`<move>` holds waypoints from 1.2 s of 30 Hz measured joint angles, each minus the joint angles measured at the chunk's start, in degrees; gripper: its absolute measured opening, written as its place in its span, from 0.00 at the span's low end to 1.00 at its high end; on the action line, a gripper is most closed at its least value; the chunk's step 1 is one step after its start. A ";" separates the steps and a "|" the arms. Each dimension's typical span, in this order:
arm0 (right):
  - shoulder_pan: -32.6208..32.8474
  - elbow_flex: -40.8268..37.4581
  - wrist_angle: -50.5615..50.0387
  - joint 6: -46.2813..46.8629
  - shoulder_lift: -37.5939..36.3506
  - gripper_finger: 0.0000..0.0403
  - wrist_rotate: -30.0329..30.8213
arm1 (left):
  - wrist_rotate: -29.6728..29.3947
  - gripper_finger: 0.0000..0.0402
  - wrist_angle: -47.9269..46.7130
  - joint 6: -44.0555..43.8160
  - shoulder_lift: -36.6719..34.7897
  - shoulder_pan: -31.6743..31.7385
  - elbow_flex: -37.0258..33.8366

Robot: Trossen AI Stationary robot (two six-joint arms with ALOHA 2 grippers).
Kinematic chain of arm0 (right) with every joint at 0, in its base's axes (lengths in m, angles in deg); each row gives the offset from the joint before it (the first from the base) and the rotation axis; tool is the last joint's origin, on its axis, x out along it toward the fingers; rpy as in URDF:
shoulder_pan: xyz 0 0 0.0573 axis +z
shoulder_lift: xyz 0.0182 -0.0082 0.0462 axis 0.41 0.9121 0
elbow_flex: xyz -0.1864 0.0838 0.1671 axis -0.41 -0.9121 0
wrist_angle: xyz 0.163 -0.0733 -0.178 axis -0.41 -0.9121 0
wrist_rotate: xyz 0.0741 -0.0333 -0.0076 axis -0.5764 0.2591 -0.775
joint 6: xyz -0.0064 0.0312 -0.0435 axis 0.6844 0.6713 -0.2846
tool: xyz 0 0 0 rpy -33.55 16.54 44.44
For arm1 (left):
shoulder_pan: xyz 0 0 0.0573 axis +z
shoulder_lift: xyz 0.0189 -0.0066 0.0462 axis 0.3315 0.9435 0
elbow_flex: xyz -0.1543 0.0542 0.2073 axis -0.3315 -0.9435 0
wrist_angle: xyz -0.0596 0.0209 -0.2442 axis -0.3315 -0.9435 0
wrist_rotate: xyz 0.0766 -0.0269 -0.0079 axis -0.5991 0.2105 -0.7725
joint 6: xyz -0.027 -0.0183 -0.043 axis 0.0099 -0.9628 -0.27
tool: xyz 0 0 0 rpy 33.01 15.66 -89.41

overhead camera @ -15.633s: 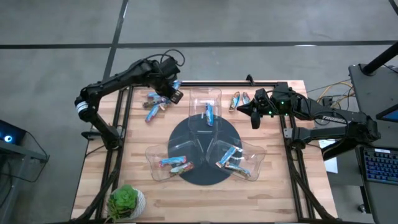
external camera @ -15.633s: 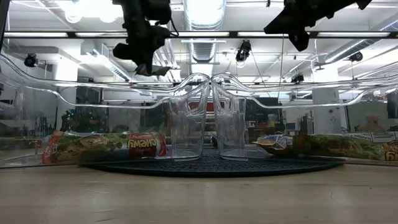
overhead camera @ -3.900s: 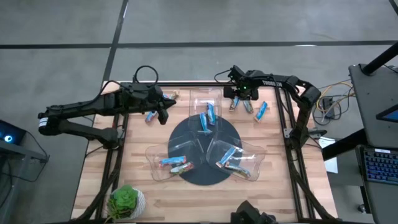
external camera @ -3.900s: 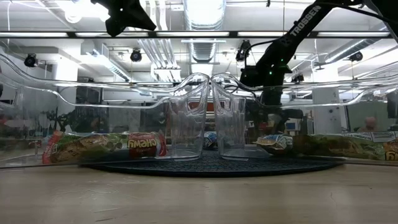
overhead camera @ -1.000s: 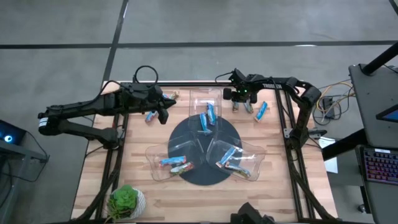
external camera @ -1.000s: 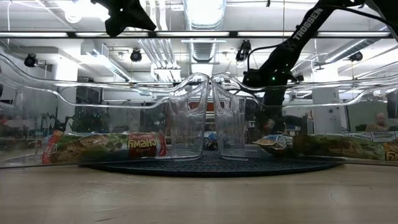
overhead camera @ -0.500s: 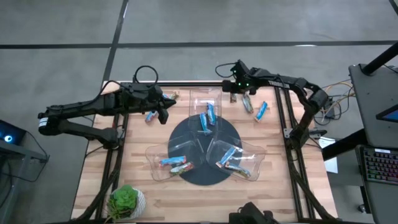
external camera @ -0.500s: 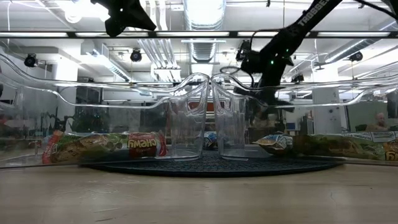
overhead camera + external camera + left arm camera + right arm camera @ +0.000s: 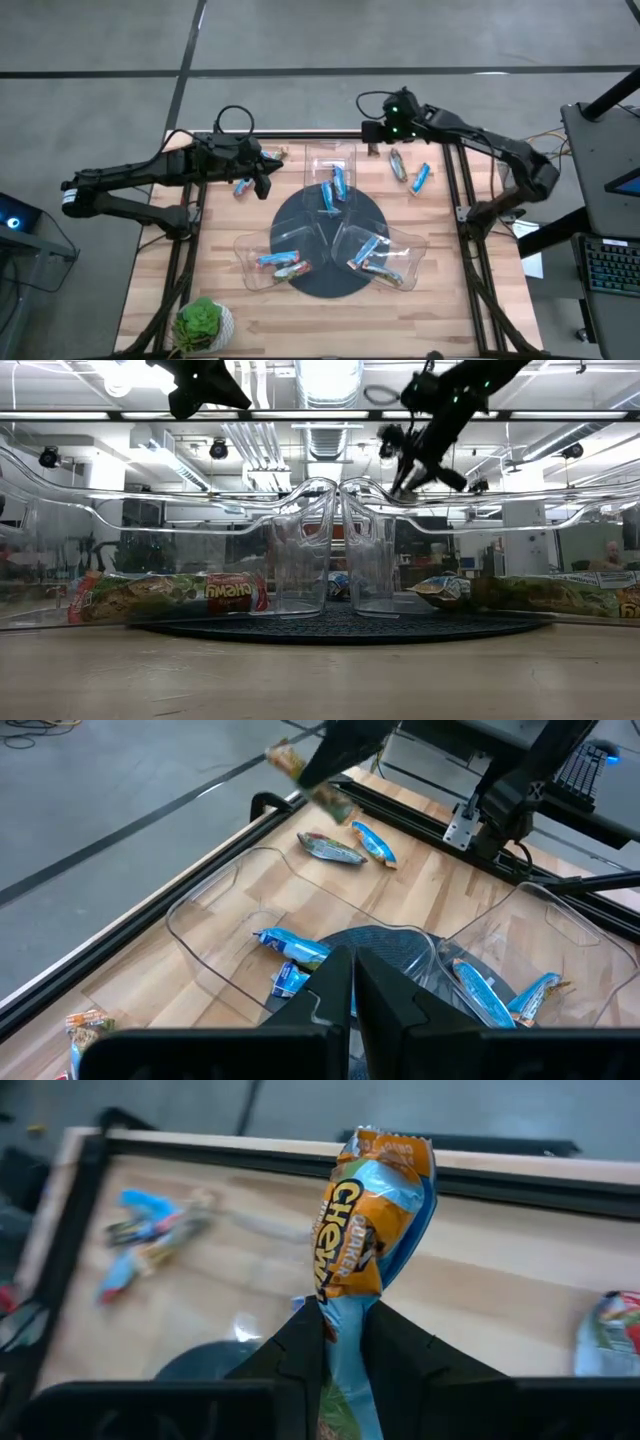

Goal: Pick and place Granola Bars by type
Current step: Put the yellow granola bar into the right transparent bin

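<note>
1. While raised at the high view's upper centre-right, right gripper pinches an orange-and-blue wrapped granola bar around its middle; the bar sticks out on both sides of the fingers.
2. Left gripper, clenched and empty, hovers upper left.

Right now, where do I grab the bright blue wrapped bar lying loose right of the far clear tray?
Across the narrow middle of the bright blue wrapped bar, from straight above: it lies flat and diagonal on the wooden table, apart from the greenish bar.

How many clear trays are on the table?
3. One tray sits at the far side of the dark round mat, one at its near left, one at its near right. None seems hidden.
</note>
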 joint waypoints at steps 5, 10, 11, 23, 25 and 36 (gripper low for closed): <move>4.73 0.00 -0.15 -1.19 -5.24 0.13 -0.09 | 0.00 0.00 0.00 0.00 0.00 0.01 0.00; 9.69 0.00 -0.49 -1.77 -9.60 0.13 -0.11 | 0.00 0.00 0.00 0.00 0.00 0.02 0.00; 10.69 0.00 -0.86 -1.77 -10.36 0.13 -0.10 | 0.00 0.00 0.00 0.00 0.00 0.00 0.00; 25.08 0.00 -8.78 0.18 -15.00 0.13 -0.35 | 0.00 0.00 0.00 -0.02 0.00 0.02 0.00; 27.89 0.00 -9.27 0.02 -14.98 0.13 -0.50 | 0.00 0.00 0.01 -0.02 0.00 0.02 0.00; 40.47 -0.70 -10.57 -2.23 -14.98 0.13 -1.76 | 0.00 0.00 0.02 -0.02 0.00 0.02 0.00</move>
